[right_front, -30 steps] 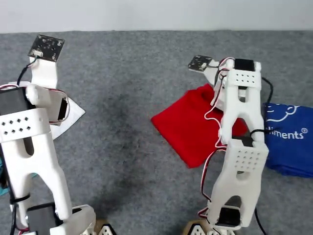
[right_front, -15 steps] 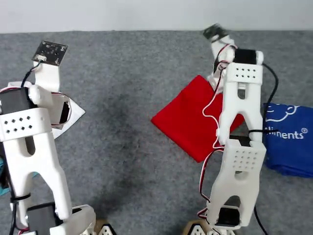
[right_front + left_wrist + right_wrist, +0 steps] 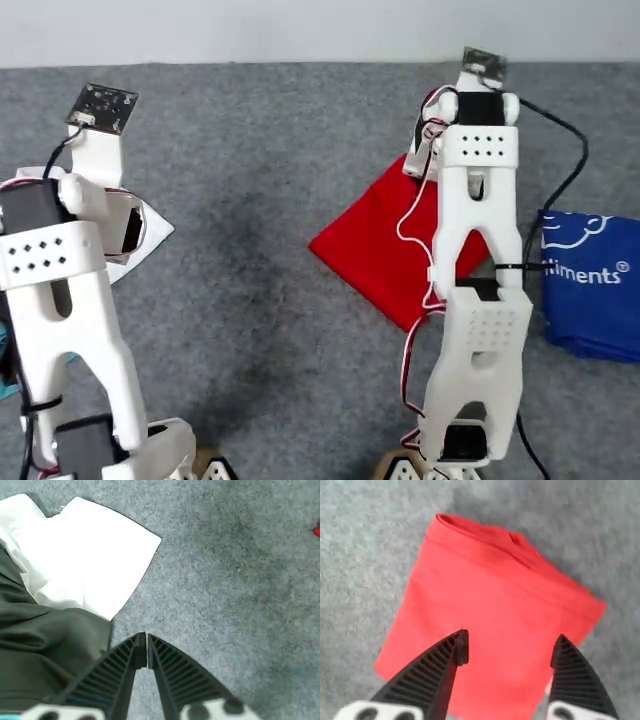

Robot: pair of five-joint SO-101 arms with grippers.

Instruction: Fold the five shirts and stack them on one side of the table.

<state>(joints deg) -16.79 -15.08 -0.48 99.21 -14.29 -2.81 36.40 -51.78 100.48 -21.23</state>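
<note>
Hovering over the red shirt (image 3: 485, 590), the right jaws stand wide apart, nothing between them; the cloth lies straight beneath, one finger to each side of its middle, apparently not touching it.

Red shirt already folded, flat on the grey desk (image 3: 260, 150), at about 3 o'clock from the desk's middle in the high view, set cornerwise with one corner toward 9 o'clock; near square, perhaps slightly longer along its thick folded edge.

Right arm (image 3: 480, 250) stretches across it toward 12 o'clock and hides its far half, so the long axis cannot be fixed from above; the right wrist view gives only part of the outline and the doubled edge.

Blue shirt (image 3: 595, 285) folded at the 3 o'clock edge, near the red; whether they touch is hidden by the arm.

Left jaws closed tip to tip, holding nothing, above bare desk just beside a white shirt (image 3: 85, 555) at 9 o'clock; the left wrist view alone adds a dark shirt (image 3: 45, 650) against the white.

Judgement: red is the right arm's job, being directly below; a grip on the thick edge looks safest against unfolding.
</note>
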